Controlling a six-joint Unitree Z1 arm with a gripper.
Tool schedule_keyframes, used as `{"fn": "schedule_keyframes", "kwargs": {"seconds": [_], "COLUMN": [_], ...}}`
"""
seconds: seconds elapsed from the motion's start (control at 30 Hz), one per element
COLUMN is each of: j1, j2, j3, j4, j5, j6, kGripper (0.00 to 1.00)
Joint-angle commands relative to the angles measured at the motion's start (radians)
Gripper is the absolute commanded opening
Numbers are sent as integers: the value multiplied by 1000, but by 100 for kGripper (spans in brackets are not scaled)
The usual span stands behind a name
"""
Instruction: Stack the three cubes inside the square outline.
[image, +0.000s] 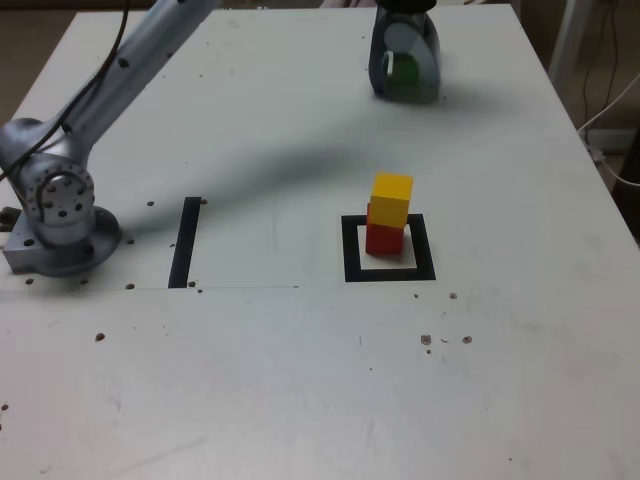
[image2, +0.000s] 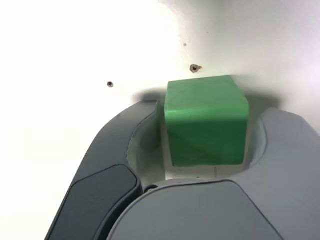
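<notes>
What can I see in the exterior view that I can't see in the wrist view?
Only the exterior view shows the yellow cube on the red cube inside the square outline, plus the black strip.

Only the wrist view shows the green cube's broad top and side up close, between the jaws.

Both show the green cube, the gripper and the pale tabletop.

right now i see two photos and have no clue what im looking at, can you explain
The exterior view, from a camera off the arm, shows one robot arm over a pale table. On it, a yellow cube sits on a red cube inside a black square outline. The wrist view, from a camera on the arm's wrist, shows the gripper with its jaws either side of a green cube; whether they grip it yet, I can't tell.
</notes>
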Motion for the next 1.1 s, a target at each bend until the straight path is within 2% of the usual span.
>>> {"fn": "schedule_keyframes", "kwargs": {"seconds": [0.0, 0.6, 0.87, 1.07], "j1": [-3, -23, -77, -146], "j2": [6, -23, -119, -240], "j3": [3, 10, 71, 214], "j4": [2, 20, 62, 66], "j5": [-1, 9, 7, -9], "j6": [2, 1, -18, -75], "kGripper": [28, 28, 28, 28]}}
